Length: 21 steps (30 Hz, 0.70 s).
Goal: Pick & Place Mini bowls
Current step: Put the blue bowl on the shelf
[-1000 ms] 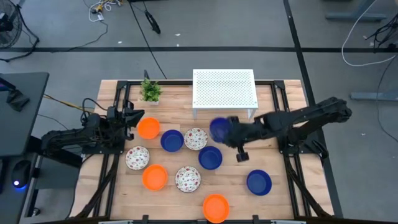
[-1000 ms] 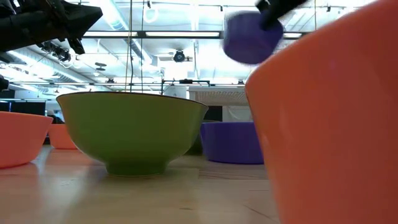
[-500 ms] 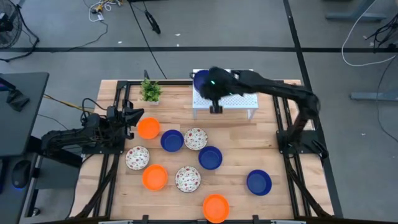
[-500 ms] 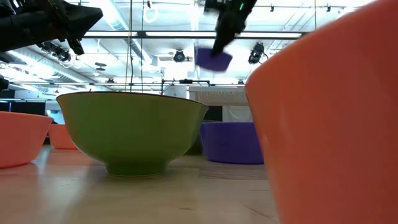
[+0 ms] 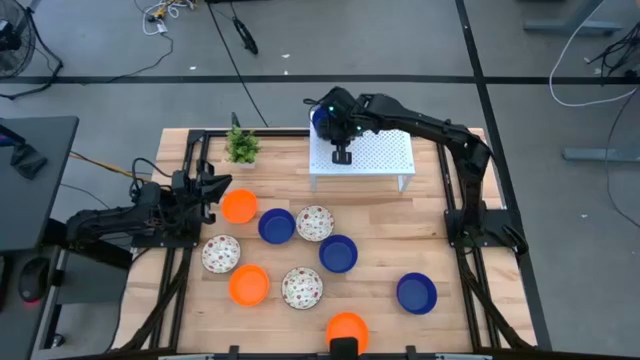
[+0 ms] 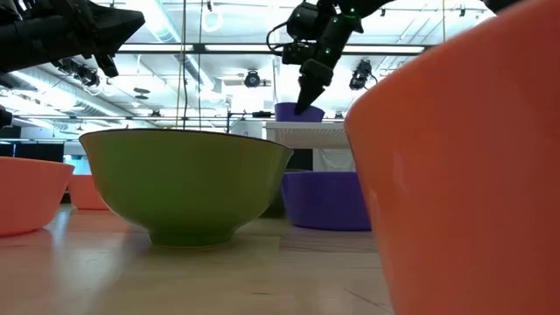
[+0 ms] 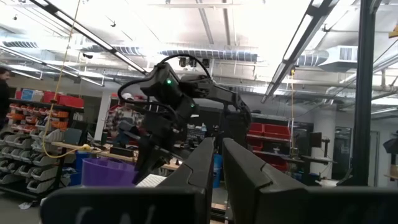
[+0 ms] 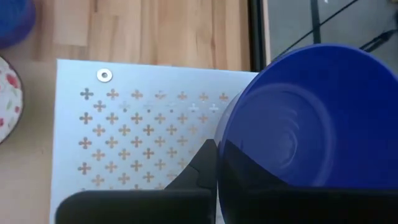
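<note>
An orange bowl (image 5: 346,331) sits at the table's near edge, well away from both grippers. Further in lie a blue bowl (image 5: 416,293), two speckled bowls (image 5: 301,288) and another orange bowl (image 5: 249,285), then a blue bowl (image 5: 338,254). The left gripper (image 5: 212,190) waits over the table's left side, fingers nearly together and holding nothing, with an orange bowl (image 5: 238,206) just beside it. Farthest, the right gripper (image 5: 330,125) is clamped on the rim of a blue bowl (image 8: 298,118), at the far left corner of the white stand (image 5: 375,150).
</note>
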Motion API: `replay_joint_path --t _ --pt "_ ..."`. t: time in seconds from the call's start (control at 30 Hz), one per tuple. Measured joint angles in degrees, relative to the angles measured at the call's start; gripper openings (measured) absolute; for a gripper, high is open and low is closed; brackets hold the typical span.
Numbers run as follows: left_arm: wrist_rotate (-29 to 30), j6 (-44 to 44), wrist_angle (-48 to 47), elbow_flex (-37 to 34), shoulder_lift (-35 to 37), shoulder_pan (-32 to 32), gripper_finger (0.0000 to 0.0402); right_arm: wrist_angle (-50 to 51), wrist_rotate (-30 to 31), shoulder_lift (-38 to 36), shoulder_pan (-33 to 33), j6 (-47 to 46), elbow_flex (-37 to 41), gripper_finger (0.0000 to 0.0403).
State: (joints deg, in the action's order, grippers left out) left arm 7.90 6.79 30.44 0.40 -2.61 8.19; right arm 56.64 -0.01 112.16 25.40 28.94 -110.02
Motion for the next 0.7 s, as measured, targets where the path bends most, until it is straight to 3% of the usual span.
replay_joint_path --t 0.7 --pt "0.0 0.0 0.0 0.0 0.0 0.0 0.0039 -2.9 -0.5 0.3 1.7 0.0 1.8 0.0026"
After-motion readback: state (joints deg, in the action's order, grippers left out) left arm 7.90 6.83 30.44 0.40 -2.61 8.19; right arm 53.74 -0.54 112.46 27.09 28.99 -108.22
